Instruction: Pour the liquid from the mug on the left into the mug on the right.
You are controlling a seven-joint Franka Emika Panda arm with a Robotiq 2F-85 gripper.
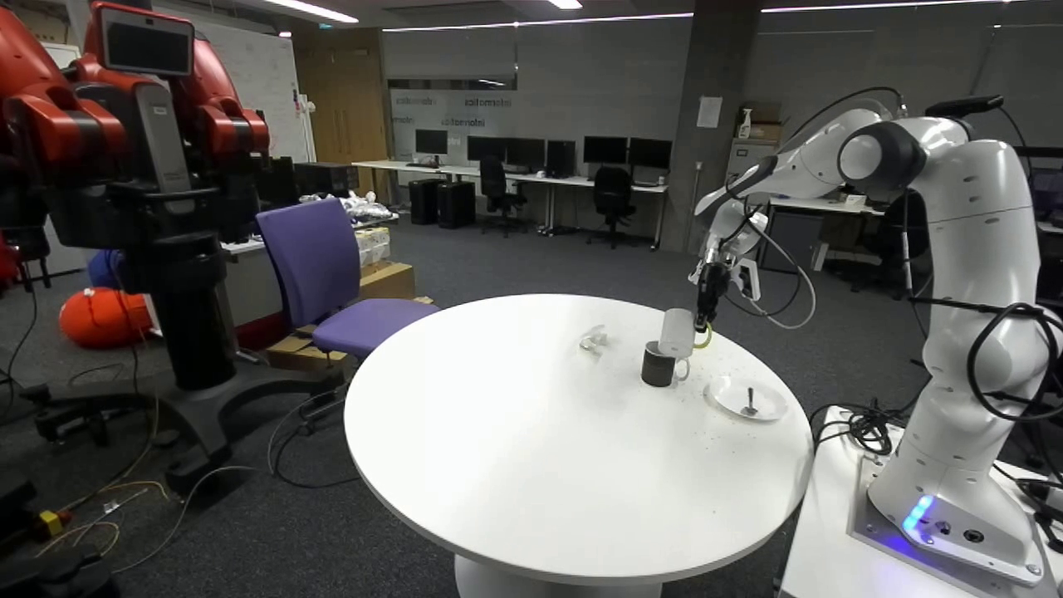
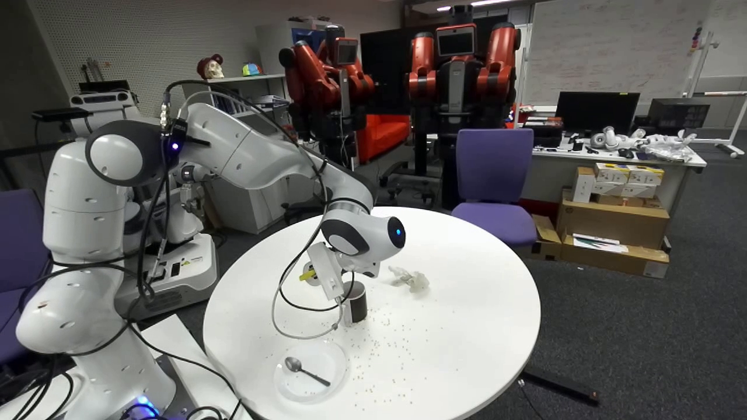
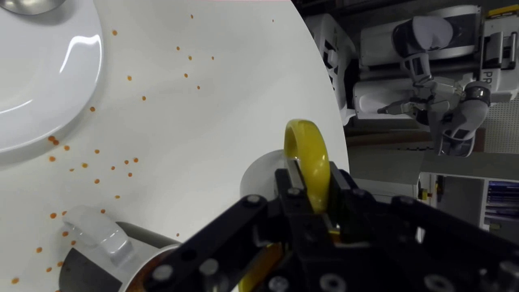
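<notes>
A white mug with a yellow handle (image 3: 314,162) and yellow inside (image 3: 261,265) is held off the table. Its white body (image 1: 677,332) looks tilted and overlaps the top of a dark mug (image 1: 658,370) in an exterior view; I cannot tell if they touch. My gripper (image 3: 312,180) is shut on the yellow handle. The dark mug stands upright with a white handle, and also shows in an exterior view (image 2: 358,303) and at lower left in the wrist view (image 3: 91,269). Brownish contents show at its rim; the rest is hidden by the gripper.
A white plate (image 2: 286,385) with a spoon (image 2: 306,370) lies near the dark mug. A crumpled clear plastic piece (image 2: 415,281) lies beyond it. Small orange grains are scattered on the round white table (image 1: 498,465). A purple chair (image 1: 311,266) stands at the table's edge.
</notes>
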